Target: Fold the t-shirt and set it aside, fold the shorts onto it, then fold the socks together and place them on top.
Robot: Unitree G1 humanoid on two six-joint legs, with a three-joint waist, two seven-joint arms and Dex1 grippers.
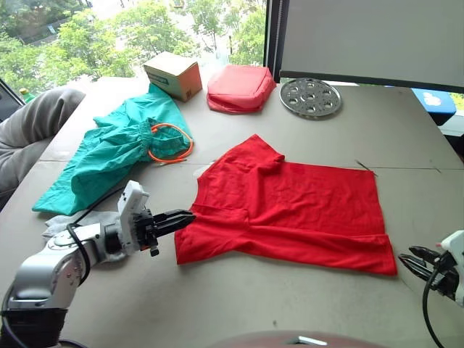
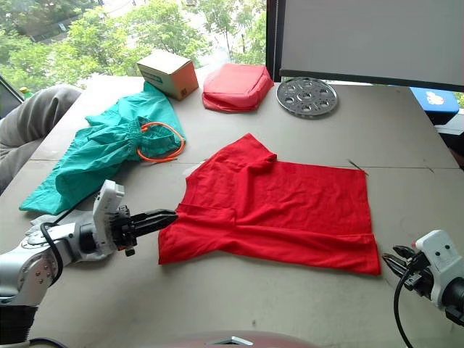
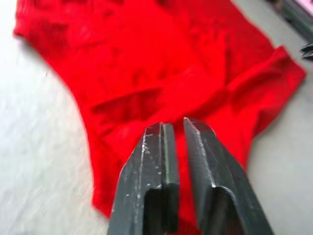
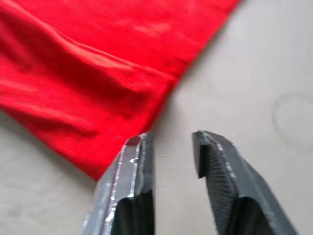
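The red t-shirt lies spread flat in the middle of the table, collar side toward my left. My left gripper hovers at the shirt's near-left sleeve edge, its fingers nearly together with no cloth between them. Off the shirt's near-right corner is my right gripper, open and empty just above the bare table. The teal shorts with an orange drawstring lie crumpled at the left. A bit of the light grey socks shows behind my left arm.
At the back stand a cardboard box, a puffy red pouch and a round perforated metal plate. A person's grey-clad limb rests at the table's left edge. Bare table lies in front of the shirt.
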